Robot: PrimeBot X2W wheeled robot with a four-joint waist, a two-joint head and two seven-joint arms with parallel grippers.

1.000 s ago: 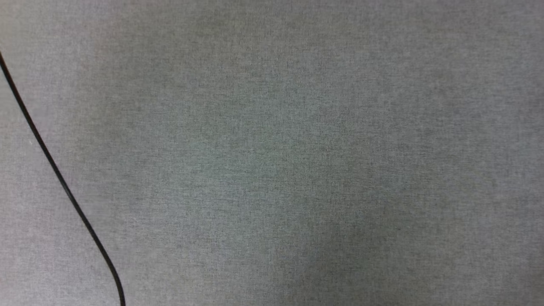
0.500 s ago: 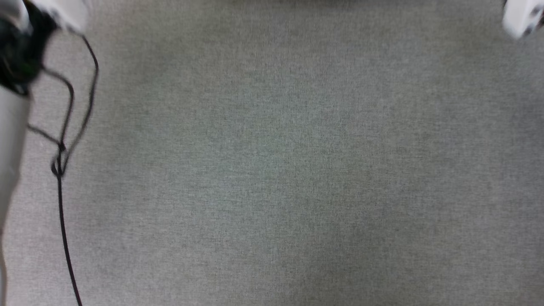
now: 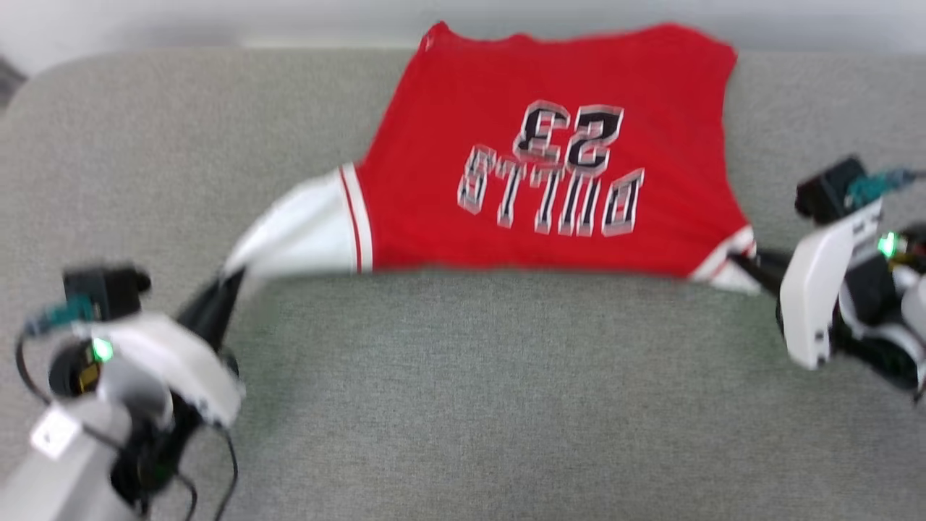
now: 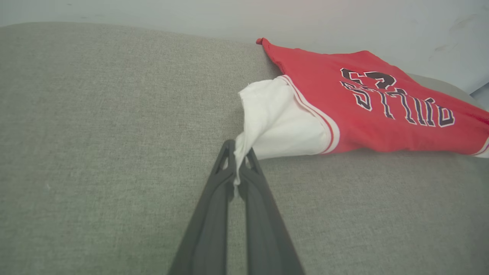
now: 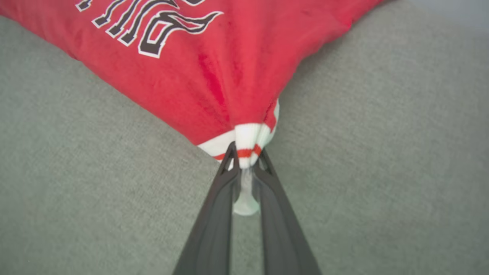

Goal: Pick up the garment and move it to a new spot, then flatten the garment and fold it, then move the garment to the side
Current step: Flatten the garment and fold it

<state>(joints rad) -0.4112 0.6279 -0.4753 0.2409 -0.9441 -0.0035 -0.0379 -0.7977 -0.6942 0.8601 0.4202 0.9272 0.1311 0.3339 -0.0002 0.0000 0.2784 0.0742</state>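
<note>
Grey cloth surface (image 3: 463, 405) spans the head view, with a pale wall (image 3: 217, 18) beyond its far edge. The garment (image 3: 550, 130) sits on the far half of this surface, opened out to one layer, printed side up, its far hem reaching the far edge. The near edge runs in a nearly straight line between the two arms, which suggests tension from both sides. Judgement on progress: the garment is picked up at both ends and appears to be in the carry or stretch-out stage. No fold is visible, and neither the fold nor the move to the side has begun. Whether this is already the new spot cannot be told. The body looks fairly flat, with creases radiating from the right corner in the right wrist view. The lettering (image 3: 557, 174) reads upside down from the head. The white sleeve (image 3: 304, 231) trails toward the near left, drawn to a point. The left gripper (image 4: 237, 154) is clenched on the tip of that sleeve, white cloth pinched between nearly closed fingers. The right gripper (image 5: 246, 152) is clamped on the striped trim (image 5: 244, 147) at the opposite corner, fingers held slightly apart by the bunched cloth.
</note>
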